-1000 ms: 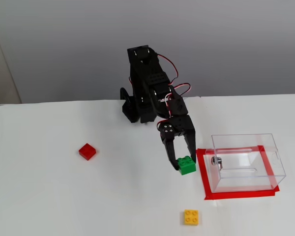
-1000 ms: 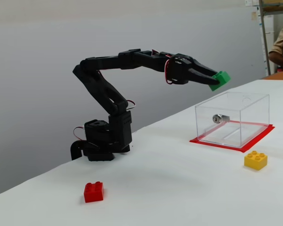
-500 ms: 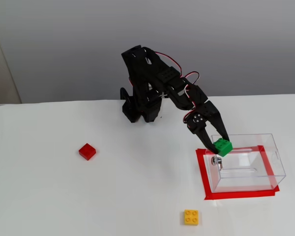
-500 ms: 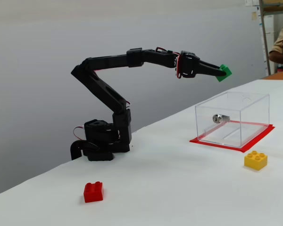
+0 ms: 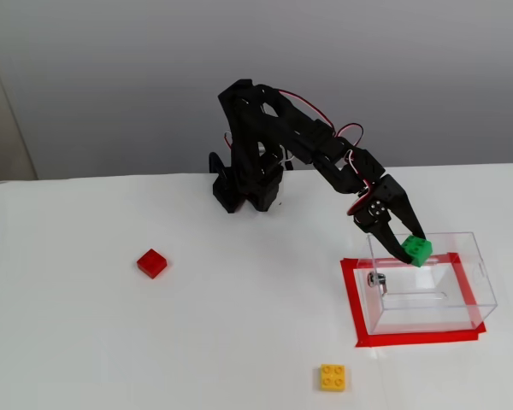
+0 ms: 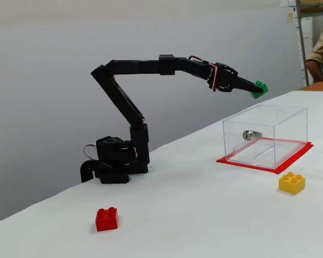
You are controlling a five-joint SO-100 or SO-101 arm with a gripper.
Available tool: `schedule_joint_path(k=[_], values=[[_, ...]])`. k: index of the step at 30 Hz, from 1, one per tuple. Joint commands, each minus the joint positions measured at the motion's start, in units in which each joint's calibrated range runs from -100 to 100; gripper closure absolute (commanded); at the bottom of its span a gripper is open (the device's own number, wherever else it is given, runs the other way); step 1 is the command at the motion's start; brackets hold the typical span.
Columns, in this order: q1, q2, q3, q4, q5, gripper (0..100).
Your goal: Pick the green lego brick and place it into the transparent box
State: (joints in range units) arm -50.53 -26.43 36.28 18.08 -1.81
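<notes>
A white table [image 5: 85,342] carries the transparent box [image 5: 427,286] on red tape [image 5: 350,299], a red brick [image 5: 151,262], a yellow brick [image 5: 332,377] and the arm's base [image 5: 239,190].

On your white table [image 5: 85,342], a red brick [image 5: 151,262] lies flat, well apart from the gripper [image 5: 408,242] and to its left in a fixed view. A yellow brick [image 5: 332,377] sits nearer the camera than the gripper and a little to its left, studs up. Red tape [image 5: 350,303] frames a rectangle on the table below the gripper. In a fixed view, you see a person's arm [image 6: 318,54] at the right edge, beyond the gripper, by a shelf [image 6: 312,16].
</notes>
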Motion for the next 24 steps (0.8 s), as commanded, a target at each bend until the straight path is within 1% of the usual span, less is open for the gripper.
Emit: schedule_joint_path(k=[1,10,22,24], values=[[-2.22,3.56,-6.08,-0.85,-0.18,89],[-5.77,12.47,-11.41,-0.85,-0.18,88],[-5.84,13.40,-11.59,-0.76,-0.18,88],[-5.77,13.40,-11.59,-0.76,-0.18,86]])
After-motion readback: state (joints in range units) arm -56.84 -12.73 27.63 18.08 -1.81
